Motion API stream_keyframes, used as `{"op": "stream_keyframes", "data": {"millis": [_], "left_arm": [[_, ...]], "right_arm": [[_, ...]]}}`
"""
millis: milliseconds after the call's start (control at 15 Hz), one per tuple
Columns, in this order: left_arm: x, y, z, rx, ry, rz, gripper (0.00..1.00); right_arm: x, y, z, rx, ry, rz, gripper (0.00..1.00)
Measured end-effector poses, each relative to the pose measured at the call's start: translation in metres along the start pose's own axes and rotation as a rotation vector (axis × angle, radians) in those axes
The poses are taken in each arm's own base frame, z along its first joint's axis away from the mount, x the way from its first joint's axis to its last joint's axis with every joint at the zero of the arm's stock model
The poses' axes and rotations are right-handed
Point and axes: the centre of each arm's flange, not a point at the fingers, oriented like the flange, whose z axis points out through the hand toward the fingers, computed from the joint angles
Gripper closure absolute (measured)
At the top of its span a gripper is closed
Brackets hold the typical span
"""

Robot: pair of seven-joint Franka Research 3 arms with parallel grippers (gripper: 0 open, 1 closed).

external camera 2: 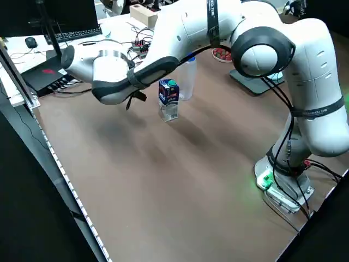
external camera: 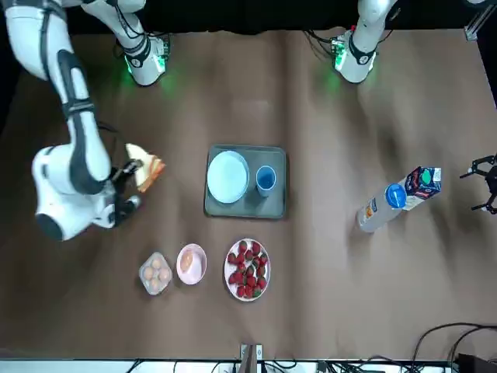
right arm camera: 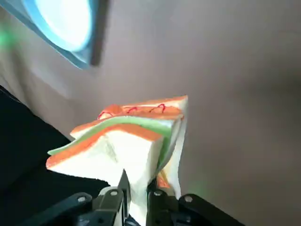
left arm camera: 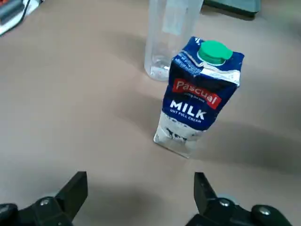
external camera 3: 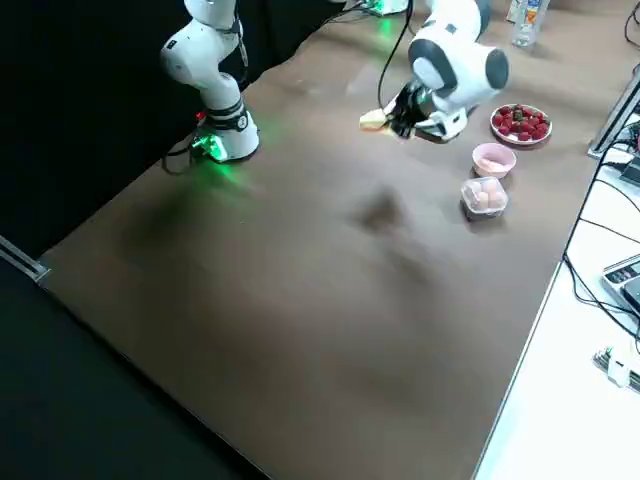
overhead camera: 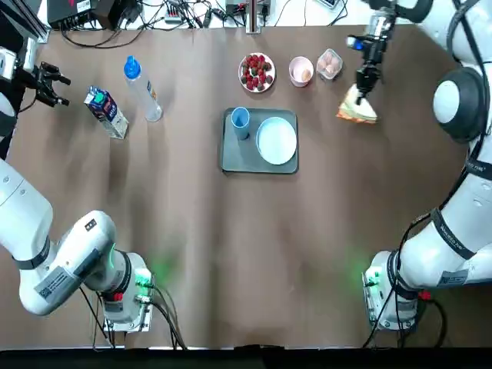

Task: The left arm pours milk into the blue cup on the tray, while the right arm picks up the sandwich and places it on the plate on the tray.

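Observation:
The milk carton (overhead camera: 105, 111) is blue and white with a green cap and stands at the far left of the table. My left gripper (overhead camera: 50, 83) hangs open to its left, and in the left wrist view the carton (left arm camera: 200, 106) stands ahead of the spread fingers (left arm camera: 77, 186). The grey tray (overhead camera: 234, 160) in the middle carries the blue cup (overhead camera: 240, 121) and a pale blue plate (overhead camera: 276, 141). To the far right of the tray, my right gripper (overhead camera: 364, 84) is shut on the triangular sandwich (overhead camera: 357, 108), and the right wrist view shows its fingers pinching the sandwich's (right arm camera: 127, 141) edge.
A clear bottle (overhead camera: 142, 88) with a blue cap stands just right of the carton. Behind the tray are a plate of strawberries (overhead camera: 257, 71), a pink bowl (overhead camera: 300, 71) and a small tub of eggs (overhead camera: 329, 64). Cables lie along the far edge.

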Motion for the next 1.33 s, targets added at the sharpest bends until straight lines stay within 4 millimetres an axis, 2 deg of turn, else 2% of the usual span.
{"op": "stream_keyframes", "data": {"millis": [200,333,400,600,733,867,1067,1333], "left_arm": [[-0.015,0.0,0.024,-0.013,0.057,0.073,0.0],[-0.03,-0.001,0.046,-0.019,0.102,0.136,0.0],[-0.039,-0.002,0.06,-0.006,0.148,0.182,0.0],[-0.056,0.007,0.065,-0.019,0.183,0.197,0.0],[-0.065,0.012,0.069,-0.033,0.205,0.187,0.0],[-0.066,0.017,0.08,-0.075,0.247,0.182,0.0],[-0.072,0.024,0.098,-0.12,0.299,0.195,0.0],[-0.077,0.027,0.112,-0.144,0.333,0.21,0.0]], "right_arm": [[0.049,-0.078,0.029,0.036,0.033,0.06,0.87],[0.08,-0.12,0.054,0.035,0.09,0.113,0.87],[0.109,-0.159,0.079,0.055,0.16,0.169,0.87],[0.141,-0.204,0.109,0.084,0.242,0.26,0.87],[0.151,-0.22,0.126,0.087,0.254,0.271,0.87],[0.159,-0.224,0.142,0.074,0.261,0.276,0.87],[0.169,-0.209,0.165,0.062,0.231,0.291,0.87],[0.171,-0.2,0.172,0.028,0.22,0.24,0.87]]}}
